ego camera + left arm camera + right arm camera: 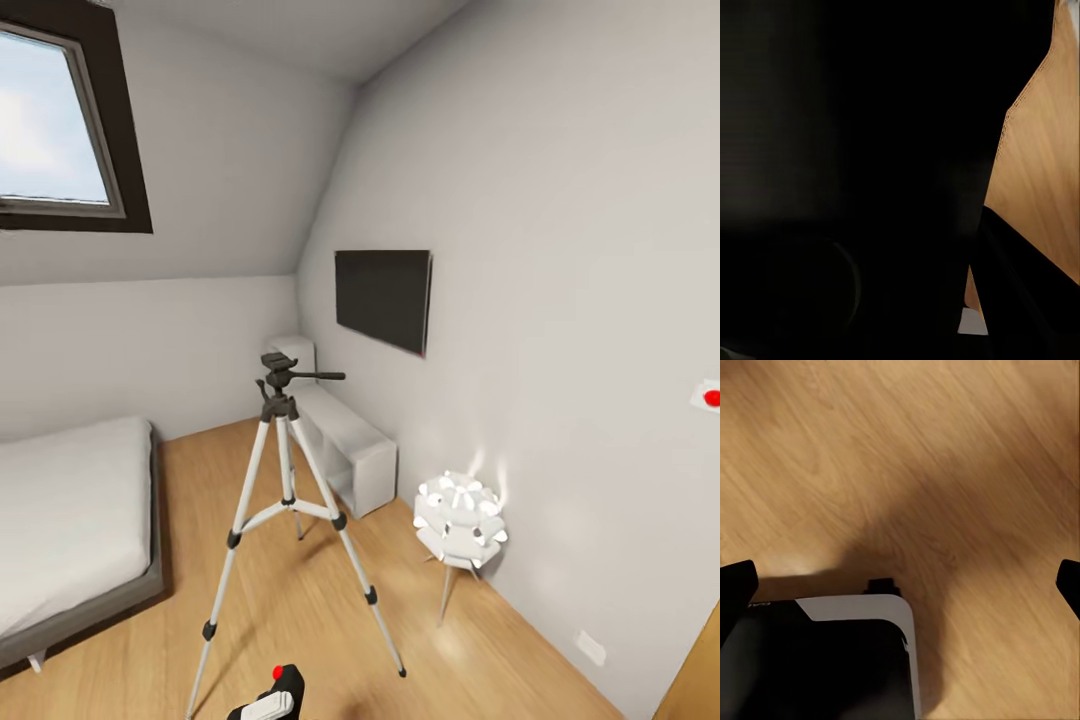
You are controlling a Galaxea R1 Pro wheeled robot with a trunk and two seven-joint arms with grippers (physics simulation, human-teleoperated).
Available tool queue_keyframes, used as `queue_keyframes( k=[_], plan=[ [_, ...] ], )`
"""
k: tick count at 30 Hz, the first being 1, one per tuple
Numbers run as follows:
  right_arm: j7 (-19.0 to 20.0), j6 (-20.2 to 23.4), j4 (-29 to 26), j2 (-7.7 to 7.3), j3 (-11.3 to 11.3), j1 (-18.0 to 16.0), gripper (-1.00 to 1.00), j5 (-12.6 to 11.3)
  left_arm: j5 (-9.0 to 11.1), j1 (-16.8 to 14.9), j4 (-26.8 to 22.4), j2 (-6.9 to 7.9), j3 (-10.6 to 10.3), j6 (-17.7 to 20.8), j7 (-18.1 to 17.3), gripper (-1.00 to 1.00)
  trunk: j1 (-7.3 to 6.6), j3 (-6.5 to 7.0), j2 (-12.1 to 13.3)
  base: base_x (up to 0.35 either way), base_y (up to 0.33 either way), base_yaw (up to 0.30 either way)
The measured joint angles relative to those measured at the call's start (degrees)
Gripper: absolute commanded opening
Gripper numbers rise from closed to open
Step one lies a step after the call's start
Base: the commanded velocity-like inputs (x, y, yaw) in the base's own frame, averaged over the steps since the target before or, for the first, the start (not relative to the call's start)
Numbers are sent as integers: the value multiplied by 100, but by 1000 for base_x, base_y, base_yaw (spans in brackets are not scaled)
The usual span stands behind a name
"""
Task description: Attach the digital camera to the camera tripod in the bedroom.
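Observation:
The camera tripod point(287, 500) stands upright on the wood floor in the middle of the head view, its black head point(279, 377) bare and the pan handle pointing right. At the bottom edge, just in front of the tripod's legs, the black digital camera point(288, 688) with its red button rises into view, my left gripper point(264, 706) shut on it with a white fingertip against its side. A dark body close to the lens blacks out most of the left wrist view. My right gripper point(900, 585) hangs open over the floor, fingertips point(736, 585) wide apart.
A low bed point(70, 520) lies at the left. A white shelf unit point(345, 445) runs along the right wall under a dark screen point(385, 298). A white lamp point(460, 522) on thin legs stands right of the tripod. My base point(817, 660) shows below the right gripper.

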Motion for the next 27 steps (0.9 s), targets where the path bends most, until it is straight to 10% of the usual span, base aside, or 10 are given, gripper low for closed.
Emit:
queue_keyframes(
  k=[27],
  plan=[
    [0, -5, 0, -20, -1, 0, 100, 6, 0, 0, 0, 22, 5, -5, -7, -100, 0, 0, 0, 0, 0, 278]
  ],
)
